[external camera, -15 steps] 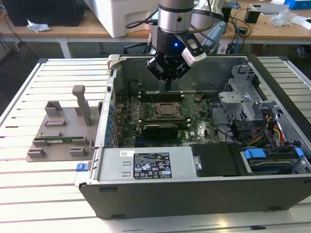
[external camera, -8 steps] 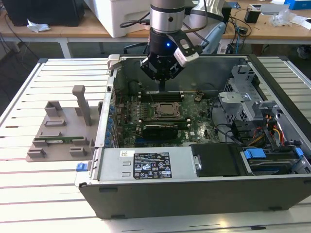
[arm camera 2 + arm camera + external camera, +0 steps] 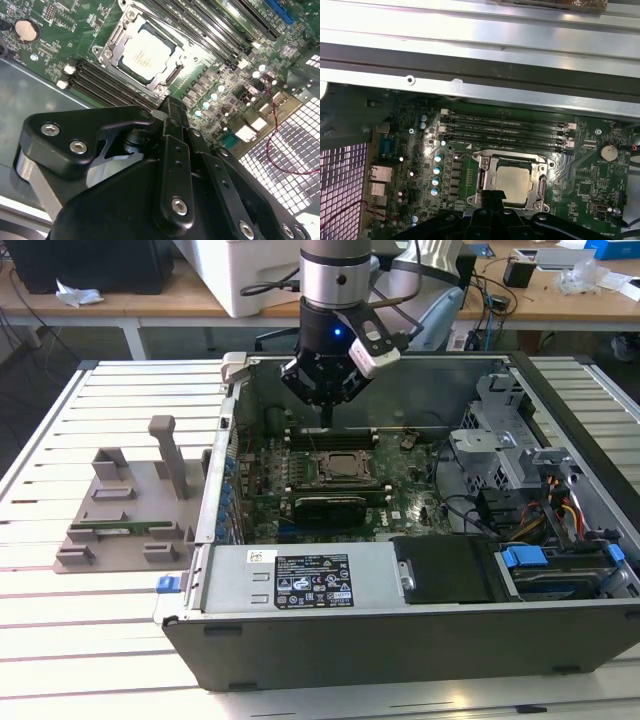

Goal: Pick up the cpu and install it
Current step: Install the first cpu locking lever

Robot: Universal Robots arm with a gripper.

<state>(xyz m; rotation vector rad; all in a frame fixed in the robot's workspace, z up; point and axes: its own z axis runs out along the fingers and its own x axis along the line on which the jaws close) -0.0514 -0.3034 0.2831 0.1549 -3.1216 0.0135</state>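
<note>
the cpu (image 3: 514, 182) sits in its socket (image 3: 510, 184), the gripper (image 3: 327, 420) above seemingly clenched, empty.

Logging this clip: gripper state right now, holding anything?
Gripper: fingers together, shut, nothing visibly held; it hangs above the cpu, which sits in the socket.

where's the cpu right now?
The cpu sits in the socket frame on the motherboard, beside the memory slots in both wrist views. In the exterior view the claw hangs above it.
</note>
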